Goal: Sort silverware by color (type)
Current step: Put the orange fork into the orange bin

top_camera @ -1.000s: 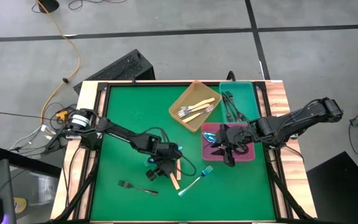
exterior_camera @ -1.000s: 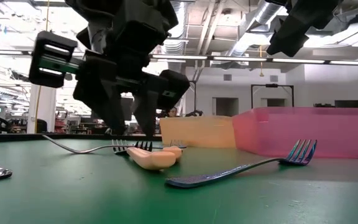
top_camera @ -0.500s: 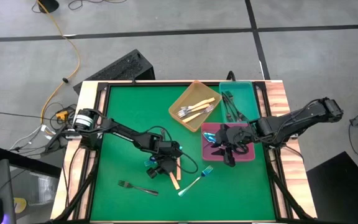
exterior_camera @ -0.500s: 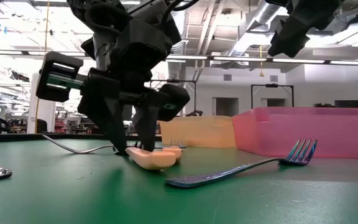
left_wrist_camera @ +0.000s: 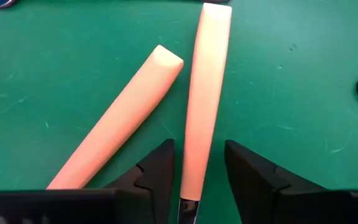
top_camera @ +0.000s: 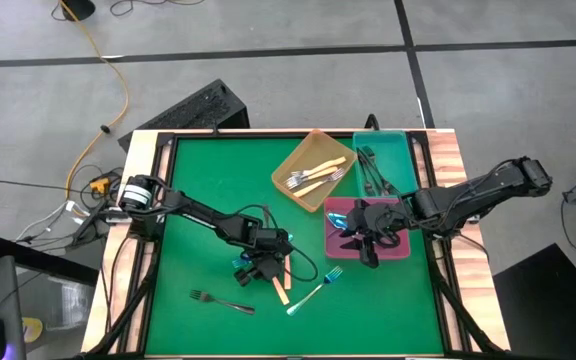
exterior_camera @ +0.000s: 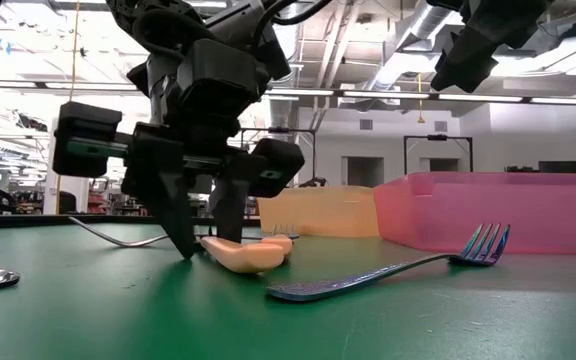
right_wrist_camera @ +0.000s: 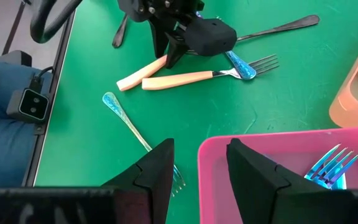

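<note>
A cream fork (left_wrist_camera: pixel 199 106) is being picked up from the green mat (top_camera: pixel 208 200): the left gripper (left_wrist_camera: pixel 199 171) is set down over it, fingers apart and astride the smooth, flat handle, a second cream fork (left_wrist_camera: pixel 114 124) lying just beside. A squeeze and lift toward the orange tray (top_camera: pixel 286 166) is judged to follow. The right gripper (right_wrist_camera: pixel 199 163), fingers apart and empty, is held over the pink tray (right_wrist_camera: pixel 272 146); a glossy blue fork (right_wrist_camera: pixel 132 130) lies nearby

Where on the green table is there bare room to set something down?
The green mat is bare between its left edge and the orange tray, behind the left gripper. Crowded: loose forks at that gripper, cream-handled, black, blue.
</note>
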Robot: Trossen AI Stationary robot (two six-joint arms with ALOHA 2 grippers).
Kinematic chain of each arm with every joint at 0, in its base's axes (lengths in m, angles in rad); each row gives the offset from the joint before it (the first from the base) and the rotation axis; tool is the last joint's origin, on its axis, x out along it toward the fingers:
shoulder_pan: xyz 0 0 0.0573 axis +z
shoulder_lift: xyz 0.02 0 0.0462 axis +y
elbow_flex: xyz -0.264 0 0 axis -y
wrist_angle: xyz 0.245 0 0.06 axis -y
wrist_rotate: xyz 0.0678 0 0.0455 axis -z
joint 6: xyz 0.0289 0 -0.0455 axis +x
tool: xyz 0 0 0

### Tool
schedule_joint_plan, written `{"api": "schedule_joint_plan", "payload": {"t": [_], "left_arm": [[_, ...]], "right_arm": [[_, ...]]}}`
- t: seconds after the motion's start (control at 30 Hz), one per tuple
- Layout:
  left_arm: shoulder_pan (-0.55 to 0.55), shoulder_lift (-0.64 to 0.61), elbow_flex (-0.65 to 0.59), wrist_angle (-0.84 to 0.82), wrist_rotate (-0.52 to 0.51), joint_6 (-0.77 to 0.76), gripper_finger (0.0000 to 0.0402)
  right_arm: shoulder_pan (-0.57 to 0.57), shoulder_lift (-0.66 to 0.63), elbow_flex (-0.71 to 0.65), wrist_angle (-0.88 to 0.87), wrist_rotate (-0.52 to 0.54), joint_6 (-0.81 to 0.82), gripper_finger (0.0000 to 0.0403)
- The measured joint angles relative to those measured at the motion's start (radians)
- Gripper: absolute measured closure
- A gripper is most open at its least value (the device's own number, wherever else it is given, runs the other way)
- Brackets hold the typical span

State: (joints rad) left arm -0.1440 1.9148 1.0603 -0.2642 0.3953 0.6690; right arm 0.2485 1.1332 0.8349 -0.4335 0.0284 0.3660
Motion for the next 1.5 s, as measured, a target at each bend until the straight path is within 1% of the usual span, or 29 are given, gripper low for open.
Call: {"api": "schedule_joint_plan", "payload": {"t": [0.1, 0.3, 0.33, 0.67, 0.83, 1.07, 1.5], "left_arm": [[0.0, 0.0, 0.0, -0.002, -0.008, 0.001, 0.0301], [0.0, 0.001, 0.001, -0.003, -0.008, -0.012, 0.0374], [0.0, 0.001, 0.001, -0.004, -0.007, -0.021, 0.0381], [-0.003, -0.007, -0.001, -0.008, 0.019, -0.127, 0.0381], [-0.004, -0.031, -0.005, -0.009, 0.021, -0.14, 0.0381], [-0.001, -0.082, -0.004, 0.083, 0.039, -0.192, 0.0381], [0.0, -0.178, -0.003, 0.101, 0.01, -0.194, 0.0381]], "right_arm": [[0.0, 0.0, 0.0, 0.0, 0.0, 0.0, 0.0232], [0.0, 0.0, 0.0, 0.0, 0.001, 0.0, 0.0232], [0.0, 0.0, 0.0, 0.0, 0.001, 0.0, 0.0232], [0.0, 0.0, 0.0, 0.0, 0.003, 0.0, 0.0232], [-0.001, 0.0, 0.0, 0.003, 0.007, 0.0, 0.0232], [-0.002, 0.0, 0.0, 0.002, 0.025, 0.001, 0.0232], [-0.002, 0.0, 0.0, 0.002, 0.026, 0.0, 0.0232]]}}
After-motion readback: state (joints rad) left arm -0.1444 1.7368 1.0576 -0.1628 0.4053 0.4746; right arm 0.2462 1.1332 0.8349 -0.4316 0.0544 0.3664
